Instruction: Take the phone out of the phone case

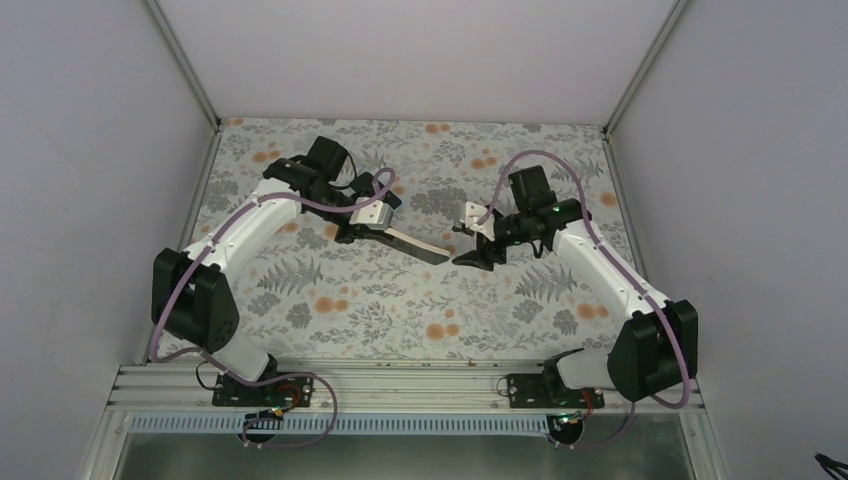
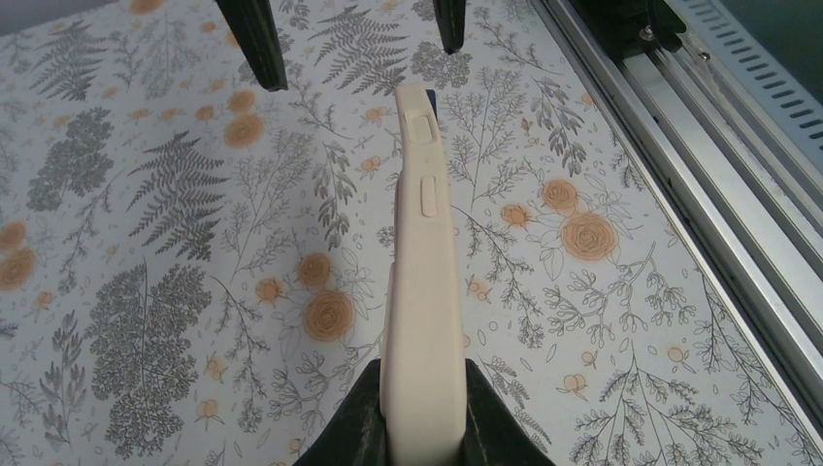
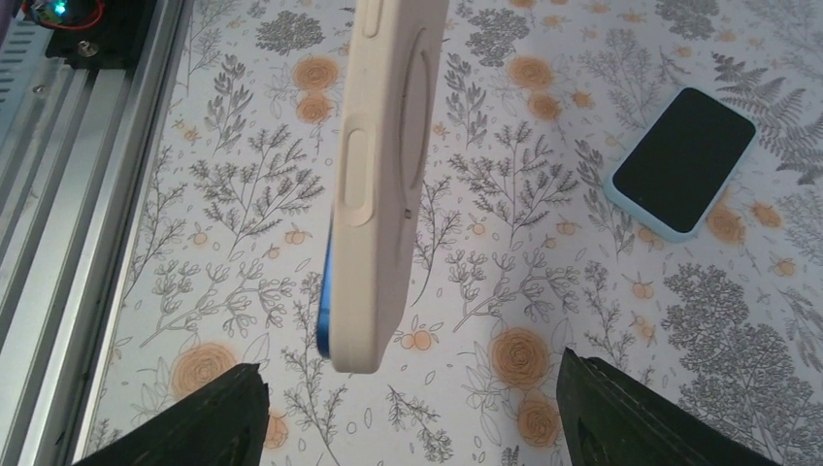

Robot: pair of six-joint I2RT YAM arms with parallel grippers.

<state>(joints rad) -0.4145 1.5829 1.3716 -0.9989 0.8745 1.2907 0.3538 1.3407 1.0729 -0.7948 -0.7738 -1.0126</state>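
We judge the cream matte phone case (image 2: 417,282) soft and grippy, the blue phone (image 3: 322,296) inside it stiff, light and breakable, so we would peel at the free corner where a blue edge peeks out. Our left tool (image 2: 419,417) clamps the case's other end, holding it above the desk (image 2: 146,291); our right tool (image 3: 408,408) gapes wide near the free end.

Floral-print table (image 1: 330,300), plain pale walls (image 1: 90,150), aluminium front rail (image 1: 400,385)

phone case (image 2: 419,282): cream, matte, moulded side buttons; aloft, edge-on, one end clamped in left gripper (image 2: 419,432)
phone (image 3: 323,291): blue, inside the case, dark screen face showing
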